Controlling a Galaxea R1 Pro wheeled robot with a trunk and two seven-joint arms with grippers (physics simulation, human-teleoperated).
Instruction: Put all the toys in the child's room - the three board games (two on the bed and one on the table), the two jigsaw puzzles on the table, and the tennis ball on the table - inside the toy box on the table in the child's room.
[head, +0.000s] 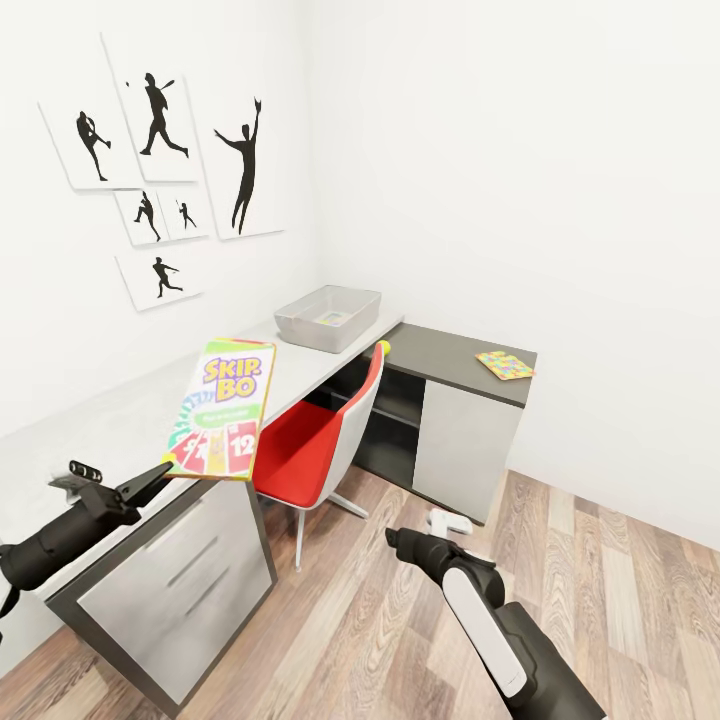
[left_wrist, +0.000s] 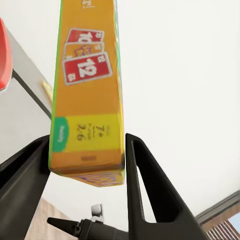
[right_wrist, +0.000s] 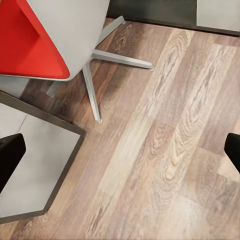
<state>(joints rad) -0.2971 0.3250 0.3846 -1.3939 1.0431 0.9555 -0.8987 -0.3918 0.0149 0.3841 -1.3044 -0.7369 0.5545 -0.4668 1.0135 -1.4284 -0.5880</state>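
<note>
Left claw clamping glossy card SKIP-BO box, right claw spread wide over wood-plank floor

The board game reads "SKIP BO"; its cards show 12 and 10.

SKIP-BO box held roughly flat above table; toy box at corner; jigsaw puzzle on dark cabinet.

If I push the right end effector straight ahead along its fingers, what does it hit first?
Most likely the bare wood floor. The right end effector is open and points down at the planks, with the red chair and its metal legs off to one side. Depth is hard to judge.
</note>
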